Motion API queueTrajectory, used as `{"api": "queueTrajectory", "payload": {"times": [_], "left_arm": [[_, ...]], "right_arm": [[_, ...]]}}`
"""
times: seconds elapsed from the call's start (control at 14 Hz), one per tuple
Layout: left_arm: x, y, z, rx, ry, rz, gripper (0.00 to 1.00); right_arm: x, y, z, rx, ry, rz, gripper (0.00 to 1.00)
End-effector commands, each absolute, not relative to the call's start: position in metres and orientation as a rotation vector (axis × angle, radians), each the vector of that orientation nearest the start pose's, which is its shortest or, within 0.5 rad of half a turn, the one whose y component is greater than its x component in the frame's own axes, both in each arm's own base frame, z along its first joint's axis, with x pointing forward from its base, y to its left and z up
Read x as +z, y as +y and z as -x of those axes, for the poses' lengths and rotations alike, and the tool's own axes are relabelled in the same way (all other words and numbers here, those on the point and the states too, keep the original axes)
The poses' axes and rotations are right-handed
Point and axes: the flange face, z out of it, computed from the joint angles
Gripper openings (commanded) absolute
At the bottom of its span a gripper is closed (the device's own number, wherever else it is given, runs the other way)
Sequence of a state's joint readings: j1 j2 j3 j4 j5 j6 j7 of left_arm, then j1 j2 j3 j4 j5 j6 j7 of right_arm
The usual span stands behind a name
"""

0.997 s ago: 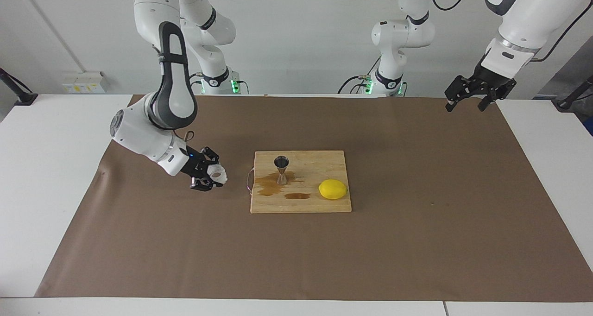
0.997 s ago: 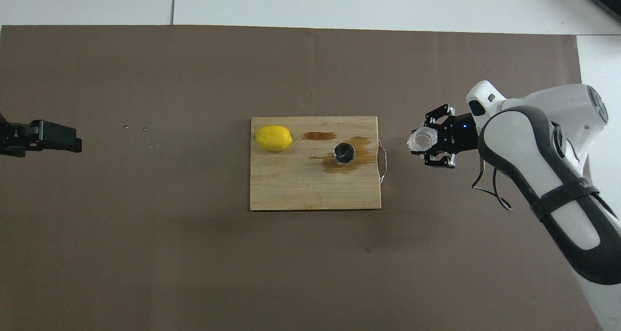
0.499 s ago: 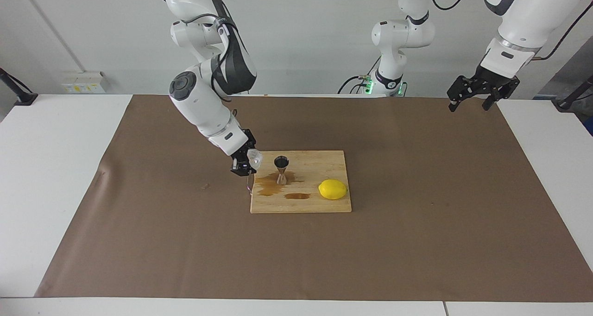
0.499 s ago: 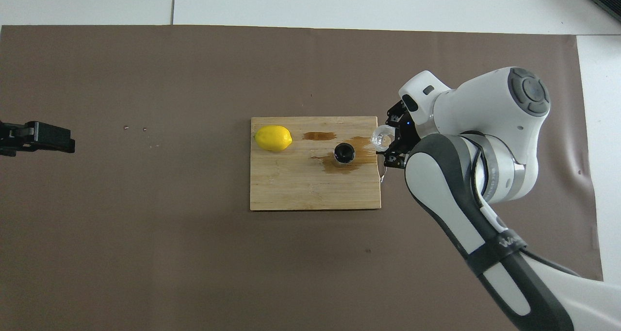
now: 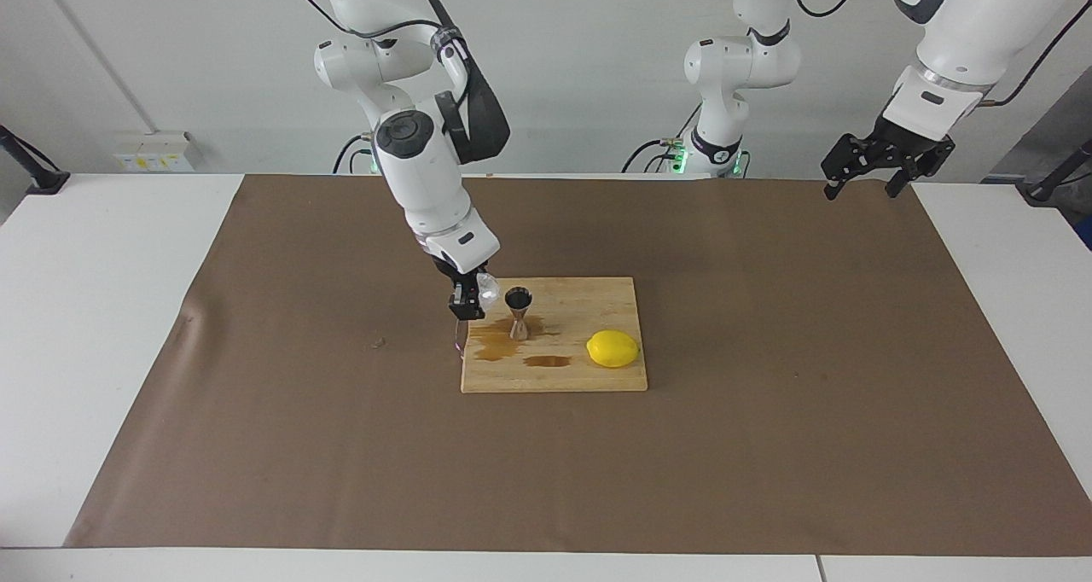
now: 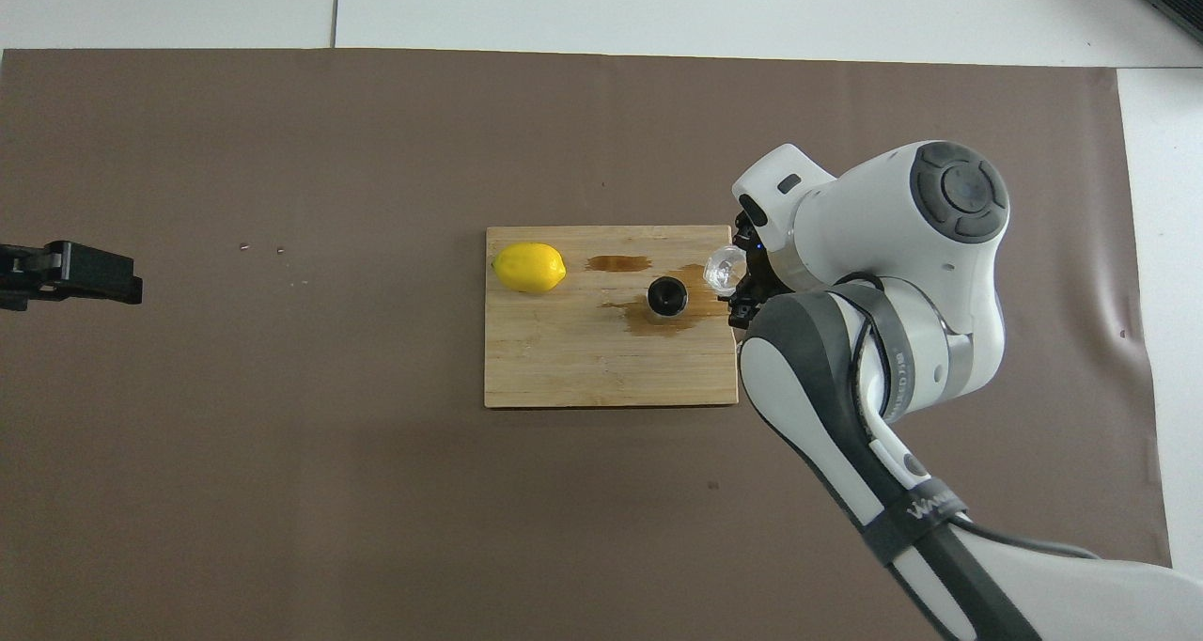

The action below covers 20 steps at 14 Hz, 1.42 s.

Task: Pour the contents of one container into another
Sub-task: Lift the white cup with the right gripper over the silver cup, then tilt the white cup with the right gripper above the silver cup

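You're working over a brown paper sheet [image 5: 768, 445] that's covering most of the table, and a wooden cutting board [image 5: 589, 296] is sitting about mid-sheet. The wood around the jigger is already looking wet, with brown puddles [image 5: 499, 347] spreading toward the board's end on the right arm's side.

The right gripper [image 5: 467, 302] is hanging over that same end of the board, jaws pinching the clear plastic cup [image 5: 487, 288], which is sitting just beside the steel jigger [image 5: 518, 309] and about level with its rim. In the overhead view the cup [image 6: 724, 268] isn't over the jigger's [image 6: 666, 295] mouth yet, I'd say.

Handling-wise: that cup looks thin, crinkly and super light, so it's going to flex if you're squeezing hard, and probably slip if you aren't. Gripping the side wall is about the only option. I can't tell how much liquid is in it.

The jigger is the touchy one. It's stiff metal but standing on a narrow cone base on wet wood, so a bump from the cup would likely be tipping it. Tiny mouth too, so go slow.

A lemon [image 5: 612, 348] is sitting near the board's corner toward the left arm's end, well apart from the action. The left gripper [image 5: 870, 165] is waiting up over that edge of the sheet, jaws spread.
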<state>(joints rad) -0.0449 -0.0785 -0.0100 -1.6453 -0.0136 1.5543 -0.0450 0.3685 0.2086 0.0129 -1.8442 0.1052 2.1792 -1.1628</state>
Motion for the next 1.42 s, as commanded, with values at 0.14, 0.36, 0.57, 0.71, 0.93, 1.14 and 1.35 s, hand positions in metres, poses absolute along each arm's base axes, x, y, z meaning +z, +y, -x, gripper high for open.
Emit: {"api": "queueTrajectory", "payload": {"times": [0.14,0.36,0.57,0.71,0.93,1.14,1.35], "left_arm": [[0.633,-0.03,-0.518,0.016,0.008,3.192,1.0],[0.634,-0.027,-0.519,0.013,0.018,3.194,1.0],[0.635,-0.03,-0.518,0.013,0.035,3.193,1.0],[0.634,-0.031,-0.518,0.018,0.035,3.191,1.0],[0.631,-0.031,-0.517,0.03,0.025,3.191,1.0],[0.631,-0.032,-0.517,0.036,0.018,3.192,1.0],[0.636,-0.035,-0.521,-0.003,0.025,3.196,1.0]], "right_arm": [[0.424,0.257,-0.571,-0.199,-2.219,2.304,0.3],[0.423,0.272,-0.565,-0.182,-2.279,2.304,0.3],[0.421,0.274,-0.566,-0.194,-2.332,2.302,0.3],[0.419,0.275,-0.565,-0.188,-2.337,2.304,0.3],[0.421,0.278,-0.563,-0.168,-2.397,2.347,0.31],[0.423,0.278,-0.564,-0.155,-2.47,2.367,0.31],[0.423,0.283,-0.56,-0.149,-2.504,2.363,0.31]]}}
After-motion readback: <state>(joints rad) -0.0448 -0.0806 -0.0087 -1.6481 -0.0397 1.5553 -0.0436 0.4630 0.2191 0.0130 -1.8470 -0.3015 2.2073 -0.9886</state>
